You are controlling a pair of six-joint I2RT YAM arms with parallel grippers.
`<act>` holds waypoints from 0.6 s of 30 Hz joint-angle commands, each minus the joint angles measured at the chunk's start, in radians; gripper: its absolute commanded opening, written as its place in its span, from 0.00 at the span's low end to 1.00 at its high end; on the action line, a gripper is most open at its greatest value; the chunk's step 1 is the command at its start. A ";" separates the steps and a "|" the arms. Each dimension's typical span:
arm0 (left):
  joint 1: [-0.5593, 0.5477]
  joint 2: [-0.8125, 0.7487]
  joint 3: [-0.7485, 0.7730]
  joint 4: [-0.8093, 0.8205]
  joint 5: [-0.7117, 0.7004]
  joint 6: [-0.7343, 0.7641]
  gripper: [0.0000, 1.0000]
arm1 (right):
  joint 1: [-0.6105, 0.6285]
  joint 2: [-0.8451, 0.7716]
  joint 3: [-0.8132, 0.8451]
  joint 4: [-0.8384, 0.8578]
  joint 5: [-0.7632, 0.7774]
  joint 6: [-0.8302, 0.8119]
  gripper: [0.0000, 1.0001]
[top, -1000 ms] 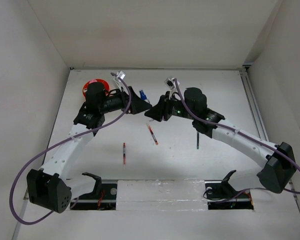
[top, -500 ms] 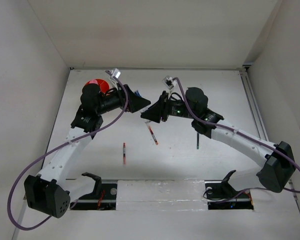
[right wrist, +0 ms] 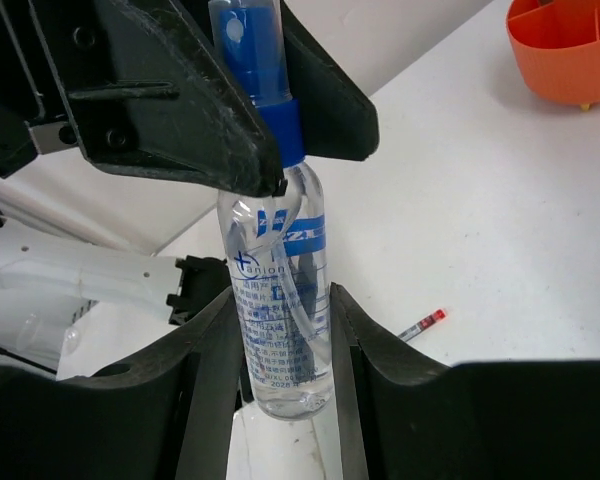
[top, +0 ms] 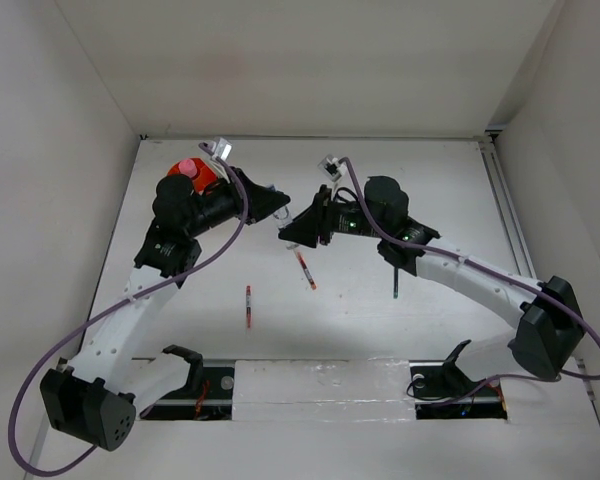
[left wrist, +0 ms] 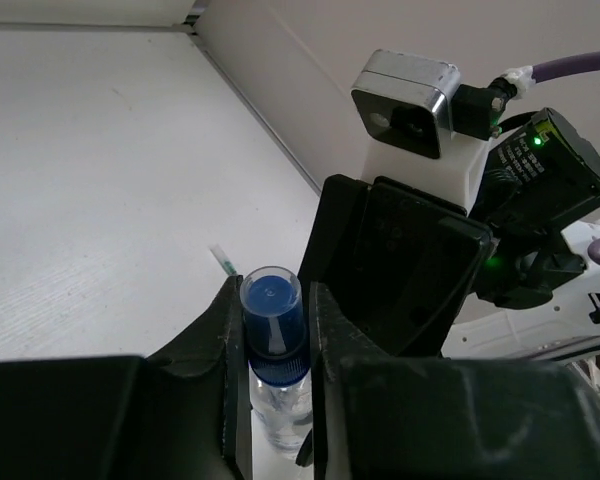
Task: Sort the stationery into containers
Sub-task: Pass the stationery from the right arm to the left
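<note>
A clear bottle [right wrist: 278,262] with a blue cap [left wrist: 271,302] hangs above the table, held between both arms. My left gripper [left wrist: 272,290] is shut on the cap, one jaw pressed against each side. My right gripper [right wrist: 282,300] is shut on the lower body of the bottle. In the top view the two grippers [top: 280,208] [top: 290,231] meet nose to nose mid-table and partly hide the bottle. The orange cup [top: 206,178] stands at the far left behind my left arm, with a pink tube [top: 187,166] showing at it. The cup [right wrist: 570,50] also appears at the upper right in the right wrist view.
Two red-white pens lie on the table, one [top: 304,268] under the grippers and one [top: 248,306] nearer the front. A dark green pen [top: 395,283] lies beside my right forearm. White walls close in the left, back and right sides.
My left gripper was open and has closed onto the bottle's cap. Both grippers drifted a little left, and the left arm's elbow swung outward. The right gripper kept its hold.
</note>
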 commanded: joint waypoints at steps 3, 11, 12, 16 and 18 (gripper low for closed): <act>0.003 0.008 0.021 0.027 -0.009 0.029 0.00 | 0.017 0.001 0.008 0.108 -0.048 0.014 0.00; 0.003 0.017 0.021 0.016 -0.010 0.040 0.00 | 0.017 0.001 0.017 0.119 -0.048 0.014 0.32; 0.003 0.017 0.033 0.002 -0.021 0.040 0.00 | 0.017 0.001 0.006 0.119 -0.048 0.014 0.63; 0.003 -0.001 0.045 -0.035 -0.084 0.074 0.00 | 0.017 -0.009 -0.015 0.129 -0.036 0.014 0.98; 0.003 -0.001 0.057 -0.058 -0.118 0.098 0.00 | 0.017 -0.009 -0.015 0.110 -0.015 0.005 1.00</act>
